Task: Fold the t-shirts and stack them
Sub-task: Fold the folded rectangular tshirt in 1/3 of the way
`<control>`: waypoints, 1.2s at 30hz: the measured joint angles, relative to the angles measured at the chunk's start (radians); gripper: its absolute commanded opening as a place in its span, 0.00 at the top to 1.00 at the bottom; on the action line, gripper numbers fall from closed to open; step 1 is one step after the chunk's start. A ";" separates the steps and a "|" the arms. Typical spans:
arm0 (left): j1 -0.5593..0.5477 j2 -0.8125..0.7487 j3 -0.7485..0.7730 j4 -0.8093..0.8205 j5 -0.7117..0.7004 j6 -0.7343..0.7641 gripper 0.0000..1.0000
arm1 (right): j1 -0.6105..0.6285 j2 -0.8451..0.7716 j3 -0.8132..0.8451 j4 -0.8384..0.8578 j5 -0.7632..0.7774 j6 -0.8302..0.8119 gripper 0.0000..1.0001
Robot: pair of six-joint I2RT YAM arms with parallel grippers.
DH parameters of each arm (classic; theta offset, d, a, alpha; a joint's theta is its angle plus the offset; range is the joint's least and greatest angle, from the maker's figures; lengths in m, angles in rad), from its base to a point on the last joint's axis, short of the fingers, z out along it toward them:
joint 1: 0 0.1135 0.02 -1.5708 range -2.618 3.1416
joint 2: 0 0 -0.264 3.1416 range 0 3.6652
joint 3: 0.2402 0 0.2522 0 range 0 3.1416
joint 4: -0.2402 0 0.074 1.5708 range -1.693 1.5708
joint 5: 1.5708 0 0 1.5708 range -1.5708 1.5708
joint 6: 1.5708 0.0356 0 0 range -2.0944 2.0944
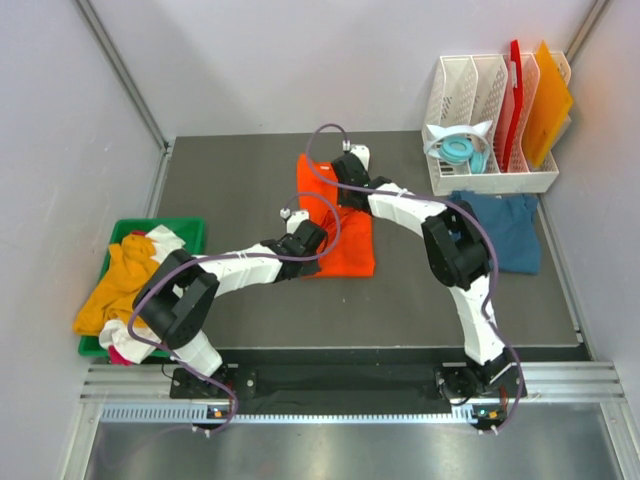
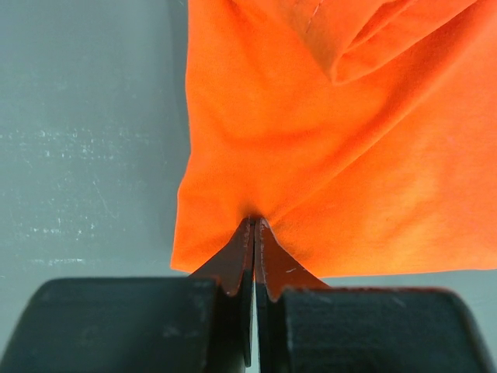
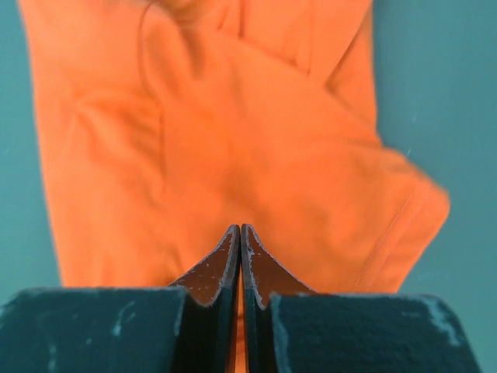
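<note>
A bright orange t-shirt (image 1: 350, 240) lies partly folded on the dark table (image 1: 240, 190). My left gripper (image 1: 300, 236) is shut on its left edge; in the left wrist view the cloth (image 2: 326, 140) puckers into the closed tips of that gripper (image 2: 255, 222). My right gripper (image 1: 347, 168) is over the shirt's middle, and in the right wrist view its jaws are shut where the gripper (image 3: 240, 228) meets the orange cloth (image 3: 233, 140). A dark teal-blue t-shirt (image 1: 510, 235) lies flat at the right. Yellow-orange (image 1: 112, 290) and white (image 1: 166, 243) shirts sit heaped at the left.
The heaped shirts spill over a green bin (image 1: 190, 227) at the table's left edge. A white rack (image 1: 490, 182) at the back right holds teal headphones (image 1: 458, 150), a red board (image 1: 515, 95) and an orange board (image 1: 550, 100). Walls close in on both sides.
</note>
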 measured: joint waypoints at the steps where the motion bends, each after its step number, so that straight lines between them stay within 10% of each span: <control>1: 0.000 0.000 0.000 -0.002 -0.001 0.000 1.00 | -0.006 0.013 0.014 -0.004 0.000 -0.006 1.00; 10: -0.013 -0.034 0.007 -0.020 -0.057 0.041 0.87 | -0.003 -0.248 -0.229 0.035 0.003 -0.032 0.73; 14: -0.013 -0.050 0.076 -0.019 -0.084 0.087 0.65 | 0.048 -0.421 -0.299 0.074 -0.009 -0.032 0.63; 17: -0.013 -0.021 0.158 -0.010 -0.095 0.114 0.62 | 0.096 -0.478 -0.372 0.105 -0.021 -0.025 1.00; 25: -0.002 0.159 0.252 -0.008 -0.077 0.133 0.90 | 0.126 -0.438 -0.633 0.115 -0.069 0.032 1.00; 36: 0.011 0.218 0.262 -0.006 -0.059 0.124 0.92 | 0.129 -0.384 -0.658 0.145 -0.076 0.048 1.00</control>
